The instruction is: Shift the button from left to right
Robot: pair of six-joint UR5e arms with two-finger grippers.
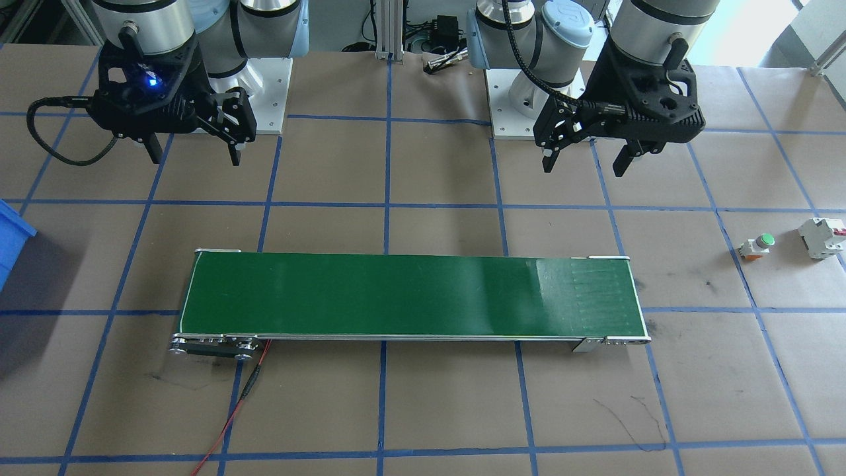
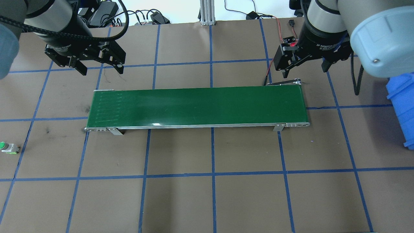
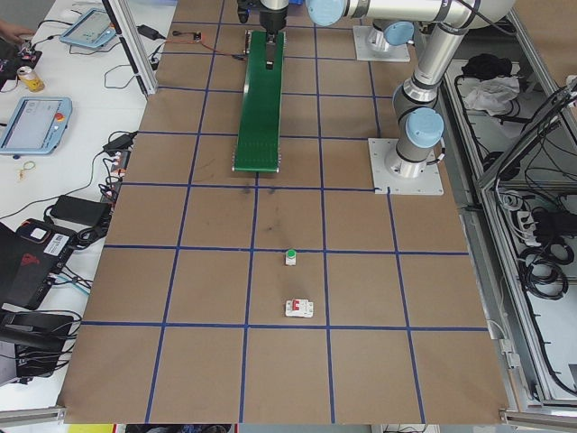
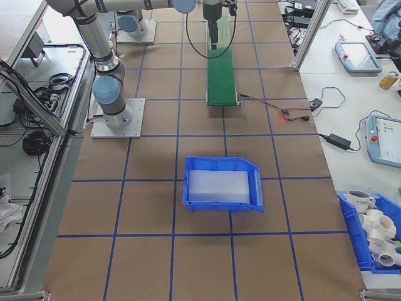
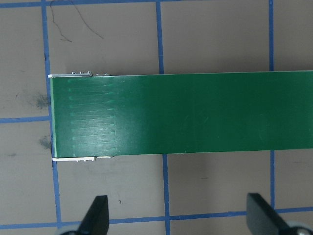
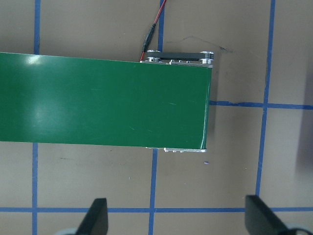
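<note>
Off the conveyor belt's (image 2: pixel 197 106) left end, out on the bare tabletop (image 2: pixel 210 194): the button (image 1: pixel 757 246), standing upright, just beside a white circuit breaker (image 1: pixel 821 237). Nearer arm: the left; left gripper (image 1: pixel 583 157) spread wide and empty above that same belt end, button outward and forward of it. Right gripper (image 1: pixel 195 149) likewise spread, empty, over the opposite end.

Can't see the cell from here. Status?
Left gripper open, empty. Right gripper open, empty. Button on table at left end, untouched. Nothing blocking it.
</note>
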